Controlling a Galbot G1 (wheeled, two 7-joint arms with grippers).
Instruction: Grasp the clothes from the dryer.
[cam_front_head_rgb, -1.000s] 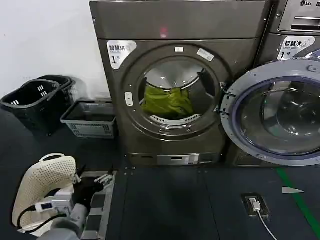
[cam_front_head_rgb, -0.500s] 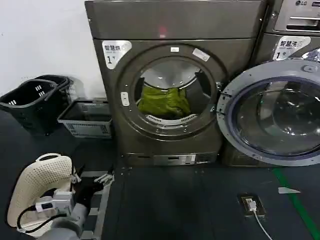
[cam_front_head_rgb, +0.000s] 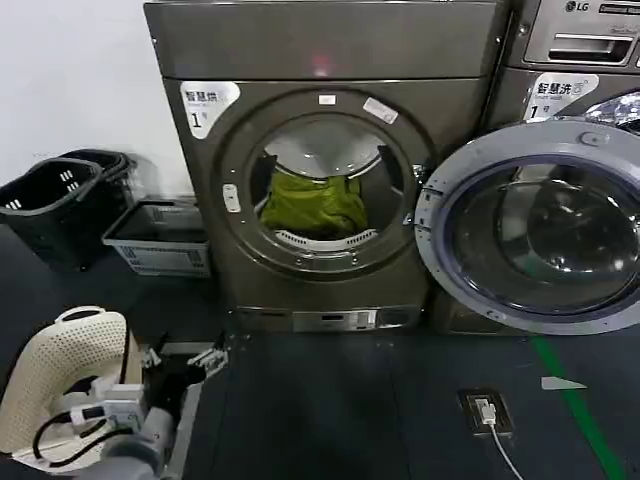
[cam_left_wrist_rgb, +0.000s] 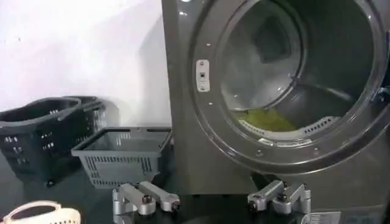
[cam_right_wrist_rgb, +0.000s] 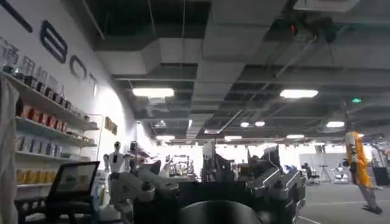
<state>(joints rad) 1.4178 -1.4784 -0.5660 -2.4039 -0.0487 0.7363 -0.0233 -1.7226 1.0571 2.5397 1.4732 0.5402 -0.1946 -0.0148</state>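
Note:
The dryer (cam_front_head_rgb: 320, 45) stands in the middle, a bronze-grey machine with a "1" label, a red light and its round port open. Inside the drum lies the yellow-green bundle of clothes (cam_front_head_rgb: 312, 205), also seen low in the drum as the clothes (cam_left_wrist_rgb: 265, 120) in the left wrist view. My left gripper (cam_front_head_rgb: 185, 362) hangs low at the lower left, well short of the dryer (cam_left_wrist_rgb: 183, 91). The left gripper (cam_left_wrist_rgb: 212, 204) is open and empty. My right gripper (cam_right_wrist_rgb: 210, 189) is open, empty and faces the room's ceiling.
The round door (cam_front_head_rgb: 530, 225) is swung open to the right, in front of the LG machine (cam_front_head_rgb: 570, 40). Black baskets (cam_front_head_rgb: 55, 200) and a grey crate (cam_front_head_rgb: 160, 235) sit left of the dryer. A white basket (cam_front_head_rgb: 55, 370) is beside my left arm. A floor socket (cam_front_head_rgb: 482, 410) lies at right.
The dryer and its door have slid left in the head view and look about the same size. The left gripper keeps its place at the lower left, still open.

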